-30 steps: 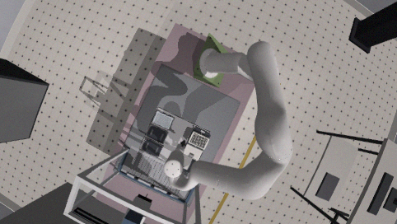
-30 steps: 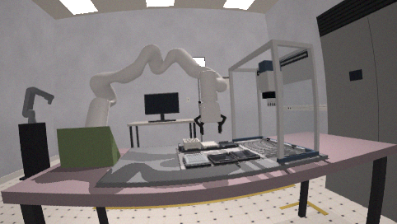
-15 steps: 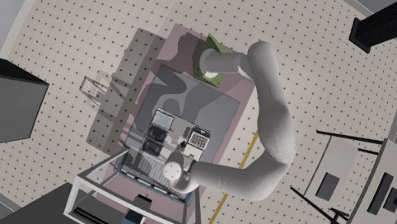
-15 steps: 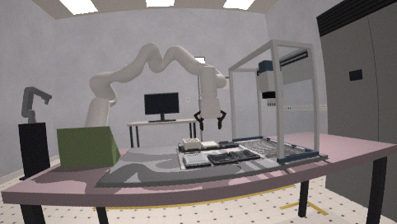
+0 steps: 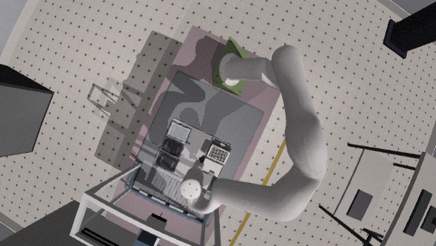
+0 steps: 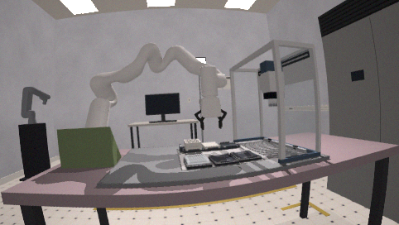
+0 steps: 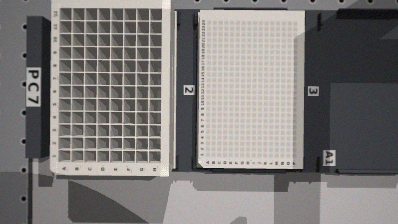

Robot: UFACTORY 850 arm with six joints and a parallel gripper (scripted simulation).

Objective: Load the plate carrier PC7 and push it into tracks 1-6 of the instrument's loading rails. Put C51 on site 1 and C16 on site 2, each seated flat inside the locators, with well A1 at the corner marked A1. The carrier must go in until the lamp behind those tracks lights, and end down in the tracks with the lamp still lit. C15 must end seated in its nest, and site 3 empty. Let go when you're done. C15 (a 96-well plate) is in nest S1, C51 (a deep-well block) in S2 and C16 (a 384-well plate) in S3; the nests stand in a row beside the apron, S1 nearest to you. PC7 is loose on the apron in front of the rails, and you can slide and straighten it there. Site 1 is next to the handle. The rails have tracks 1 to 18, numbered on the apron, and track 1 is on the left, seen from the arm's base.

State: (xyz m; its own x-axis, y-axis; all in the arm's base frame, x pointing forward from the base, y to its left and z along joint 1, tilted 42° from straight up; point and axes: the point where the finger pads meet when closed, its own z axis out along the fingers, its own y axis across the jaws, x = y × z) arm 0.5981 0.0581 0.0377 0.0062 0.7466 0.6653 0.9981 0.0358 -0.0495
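So we hang above the carrier (image 7: 34,95) with the claw (image 6: 211,117) spread wide and holding nothing; in the side view its two fingers stand well apart, high over the plates.

From the wrist camera the carrier's labelled handle sits at nine o'clock. Just beside it the deep block (image 7: 111,90) fills the first site, and the fine-welled plate (image 7: 250,90) lies in the second site toward three o'clock. Both look flat within their stops, though we cannot confirm the A1 corners from the small lettering. The third site (image 7: 362,125) at three o'clock shows only dark floor and its own A1 mark, which is how it should end.

In the top view the third plate (image 5: 178,131) rests in its holder at about eleven o'clock from the carrier, with two dark vacant holders (image 5: 168,154) next to it.

We judge loading done, and the height is there to check the seating. The carrier lies on the apron short of the rails (image 6: 269,147), so pushing remains. That calls for coming down behind the handle and driving straight, since a skewed carrier could jam at the track mouths.
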